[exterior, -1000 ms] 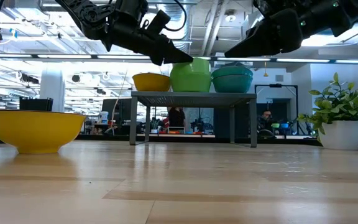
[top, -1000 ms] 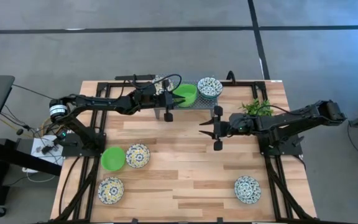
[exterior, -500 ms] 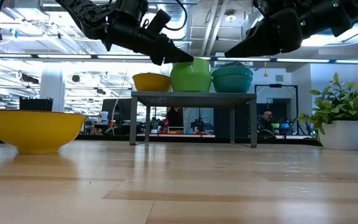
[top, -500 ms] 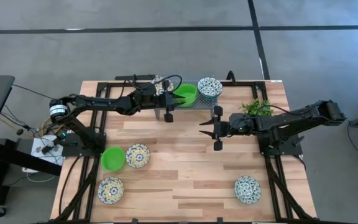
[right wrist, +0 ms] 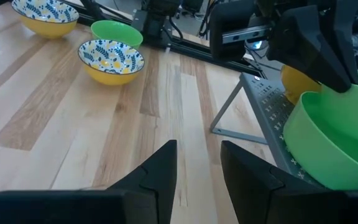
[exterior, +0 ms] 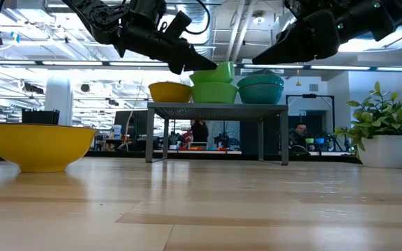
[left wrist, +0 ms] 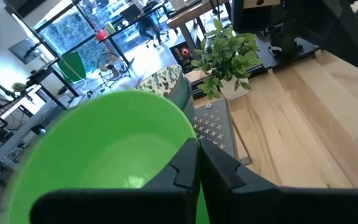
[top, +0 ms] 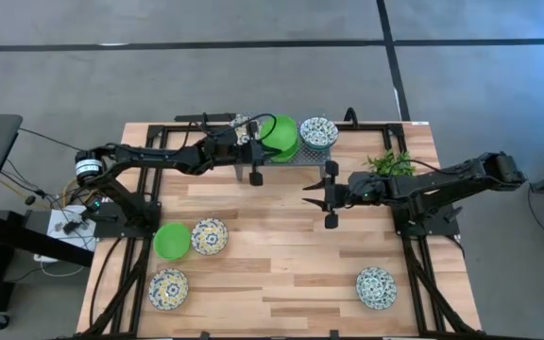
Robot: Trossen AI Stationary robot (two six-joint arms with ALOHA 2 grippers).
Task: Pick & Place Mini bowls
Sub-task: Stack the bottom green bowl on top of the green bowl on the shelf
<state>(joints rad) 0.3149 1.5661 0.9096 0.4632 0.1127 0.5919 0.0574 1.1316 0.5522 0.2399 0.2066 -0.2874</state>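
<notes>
Rack at bench far edge w/ bowls up top: yellow bowl, two green bowls in middle, blue-patterned bowls at plant end. Left claw pinched shut on green bowl rim, bowl tilted, one edge lifted, nothing inside. Right claw partly open, empty, above bench near rack. Four more bowls down on bench: plain green one touching patterned one, another patterned near corner, last well apart on right side.
</notes>
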